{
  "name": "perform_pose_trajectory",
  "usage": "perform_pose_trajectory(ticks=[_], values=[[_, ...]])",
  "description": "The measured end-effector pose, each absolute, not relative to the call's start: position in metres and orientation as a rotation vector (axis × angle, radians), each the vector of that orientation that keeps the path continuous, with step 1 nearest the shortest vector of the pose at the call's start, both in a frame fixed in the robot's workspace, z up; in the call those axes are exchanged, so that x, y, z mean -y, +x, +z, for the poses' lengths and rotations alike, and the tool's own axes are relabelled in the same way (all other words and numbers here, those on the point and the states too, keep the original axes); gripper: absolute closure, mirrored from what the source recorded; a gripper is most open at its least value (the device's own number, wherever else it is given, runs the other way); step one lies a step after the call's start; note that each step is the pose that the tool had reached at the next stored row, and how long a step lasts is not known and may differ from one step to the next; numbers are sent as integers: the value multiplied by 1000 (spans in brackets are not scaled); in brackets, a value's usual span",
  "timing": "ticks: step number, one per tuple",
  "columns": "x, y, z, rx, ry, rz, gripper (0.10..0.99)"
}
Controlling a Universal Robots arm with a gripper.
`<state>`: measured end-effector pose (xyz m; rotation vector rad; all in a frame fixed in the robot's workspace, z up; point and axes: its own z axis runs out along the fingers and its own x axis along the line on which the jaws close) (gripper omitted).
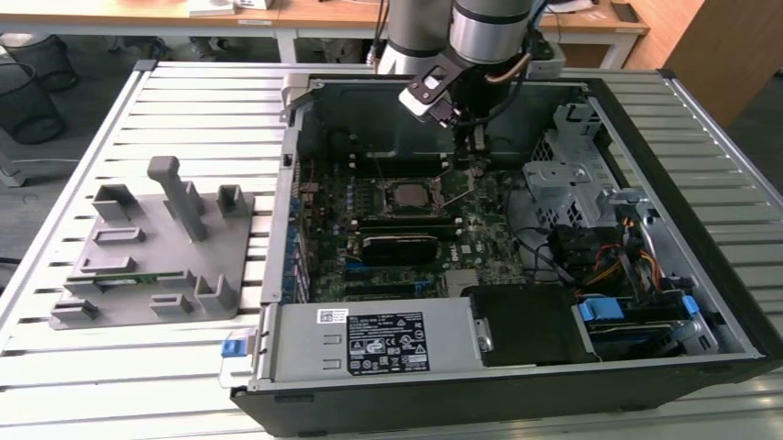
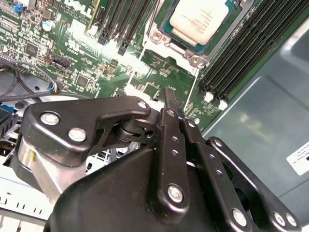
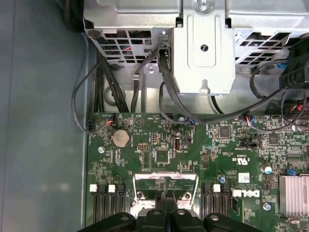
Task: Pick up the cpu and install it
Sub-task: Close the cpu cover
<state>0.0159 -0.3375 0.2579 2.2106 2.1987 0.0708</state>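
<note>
Second wrist view gives me the clearest look. The cpu (image 2: 200, 17) lies flat in its socket on the motherboard (image 2: 72, 58), silvery lid up and green rim showing. The gripper (image 2: 173, 104) has its fingers pressed together with nothing I can make out between them, and the tips are apart from the chip.

In the first wrist view the socket's hinged metal frame (image 3: 165, 180) is swung open right by the tips. I cannot tell whether they touch it.

From the exterior view the gripper sits at about two o'clock of the socket, inside the open computer case (image 1: 490, 403). The grey parts holder (image 1: 153, 247) is well apart at nine o'clock.

I judge the chip light, rigid and thin, with a smooth lid that would slip under a pinch from above. I would hold it level by two opposite edges of the rim. I would keep off the underside and not drag it over the socket contacts, which I take to be fragile. The chip looks seated; the frame is not yet closed.
</note>
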Motion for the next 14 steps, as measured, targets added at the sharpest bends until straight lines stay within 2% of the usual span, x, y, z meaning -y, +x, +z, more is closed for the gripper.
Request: perform_pose_trajectory(ticks=[14], values=[[337, 26, 258, -2199, 2211, 71, 980]])
